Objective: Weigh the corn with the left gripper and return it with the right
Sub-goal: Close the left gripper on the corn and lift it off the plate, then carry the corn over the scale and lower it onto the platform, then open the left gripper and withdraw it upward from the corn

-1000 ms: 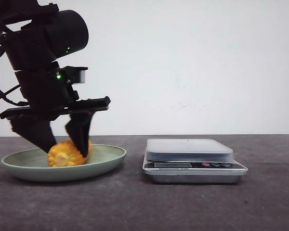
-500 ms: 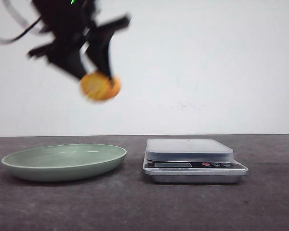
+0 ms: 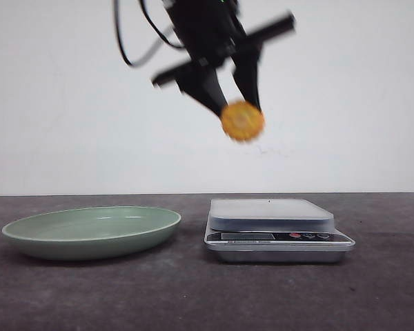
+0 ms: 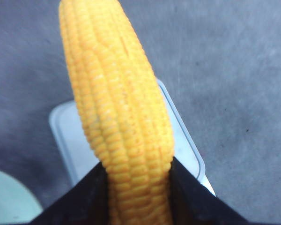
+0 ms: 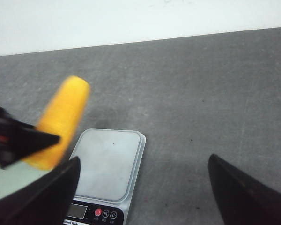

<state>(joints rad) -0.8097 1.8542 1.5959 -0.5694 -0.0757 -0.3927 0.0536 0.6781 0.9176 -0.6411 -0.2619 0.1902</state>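
Left hand: high above the scale, tilted and motion-blurred in the front view; its two dark fingers pinch the corn from both sides.
Corn: in the air, clamped at the left fingertips, over the left part of the scale and well clear of its platform. In the front view its round end faces the camera. In the left wrist view the ribbed yellow cob runs lengthwise out past the fingers, with the scale below it.
Right hand: only the two dark fingertips show at the edge of its own wrist view, spread wide apart with nothing between them; it touches nothing. It looks down on the scale and on the corn carried by the other arm.
Scale: on the bench, pale flat platform on top, nothing resting on it; a display strip and small buttons along its front edge. The reading is too small to tell.
Plate: pale green, shallow, on the bench just left of the scale, not touching it; nothing lies in it.
Bench: dark grey, carries the scale and the plate; a plain white wall stands behind the scale.
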